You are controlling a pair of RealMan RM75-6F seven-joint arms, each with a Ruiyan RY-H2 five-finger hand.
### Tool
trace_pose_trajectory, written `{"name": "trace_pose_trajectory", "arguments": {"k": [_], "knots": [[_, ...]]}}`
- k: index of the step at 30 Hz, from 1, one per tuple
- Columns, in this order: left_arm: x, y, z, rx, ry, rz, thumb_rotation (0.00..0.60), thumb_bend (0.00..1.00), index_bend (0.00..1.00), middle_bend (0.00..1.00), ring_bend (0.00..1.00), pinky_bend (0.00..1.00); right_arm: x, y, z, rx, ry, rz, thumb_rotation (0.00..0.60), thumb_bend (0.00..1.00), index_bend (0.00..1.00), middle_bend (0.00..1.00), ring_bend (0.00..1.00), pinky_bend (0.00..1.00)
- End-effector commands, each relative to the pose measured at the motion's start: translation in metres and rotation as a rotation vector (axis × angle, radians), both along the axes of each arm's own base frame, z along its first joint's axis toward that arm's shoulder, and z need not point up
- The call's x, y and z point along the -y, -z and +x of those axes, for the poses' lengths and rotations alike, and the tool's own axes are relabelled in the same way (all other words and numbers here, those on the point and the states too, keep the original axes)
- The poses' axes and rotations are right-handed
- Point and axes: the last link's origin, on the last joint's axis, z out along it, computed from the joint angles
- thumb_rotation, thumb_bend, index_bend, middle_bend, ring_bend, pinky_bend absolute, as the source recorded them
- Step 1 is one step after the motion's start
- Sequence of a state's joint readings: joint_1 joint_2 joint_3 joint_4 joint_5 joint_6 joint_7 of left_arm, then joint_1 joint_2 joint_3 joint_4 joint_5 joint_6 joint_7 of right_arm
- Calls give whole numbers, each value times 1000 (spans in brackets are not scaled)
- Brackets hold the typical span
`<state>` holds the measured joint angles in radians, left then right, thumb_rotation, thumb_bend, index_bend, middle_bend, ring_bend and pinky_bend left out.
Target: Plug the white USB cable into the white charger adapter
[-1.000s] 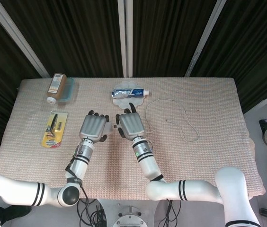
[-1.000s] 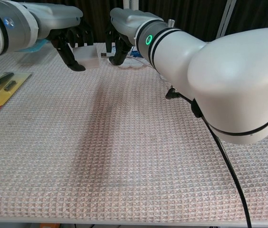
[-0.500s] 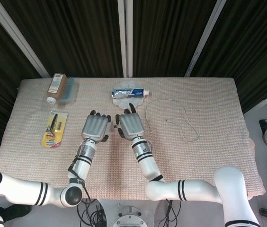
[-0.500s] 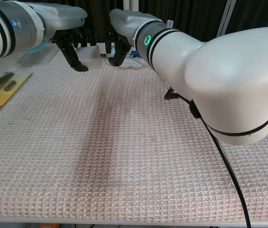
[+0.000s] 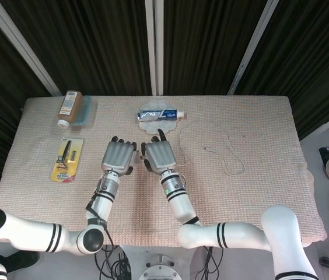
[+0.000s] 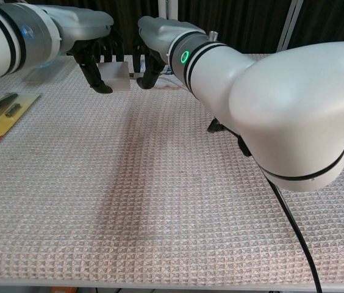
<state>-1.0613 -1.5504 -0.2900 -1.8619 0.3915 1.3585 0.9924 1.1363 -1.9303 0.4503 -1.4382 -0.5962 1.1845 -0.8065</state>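
In the chest view my left hand [image 6: 99,58] grips the white charger adapter [image 6: 114,74], a small white block held above the mat. My right hand [image 6: 150,52] pinches the plug end of the white USB cable [image 6: 136,75] right beside the adapter's face, and the two seem to touch. From the head view both hands show from above, the left hand [image 5: 118,156] and the right hand [image 5: 160,154] side by side, and they hide the adapter. The rest of the cable [image 5: 230,149] lies in a loose loop to the right.
A toothpaste tube on a clear plate [image 5: 160,114] lies just beyond the hands. A brown bottle on a teal box [image 5: 71,108] sits at the far left. A yellow razor pack [image 5: 67,158] lies left of my left hand. The table's front edge [image 6: 160,282] is near.
The two hands still have a small gap between them. The plug, a little apart from the adapter a second ago, now sits against its side.
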Motion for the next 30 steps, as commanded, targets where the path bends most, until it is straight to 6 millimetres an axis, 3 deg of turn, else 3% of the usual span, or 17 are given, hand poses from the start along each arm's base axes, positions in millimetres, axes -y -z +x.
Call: {"name": "trace_pose_trajectory", "arguments": {"k": [1,30], "knots": [[0,0,1,-3,-2,-3,600,265,501,499,298,206,0,1,0,-2,-1,-2,600,350,623,541,238,0],[-2,5,6,41,-22,-42,600,264,502,499,298,224,-6,13,6,45,-6,-28,600,343,618,545,247,0]]}}
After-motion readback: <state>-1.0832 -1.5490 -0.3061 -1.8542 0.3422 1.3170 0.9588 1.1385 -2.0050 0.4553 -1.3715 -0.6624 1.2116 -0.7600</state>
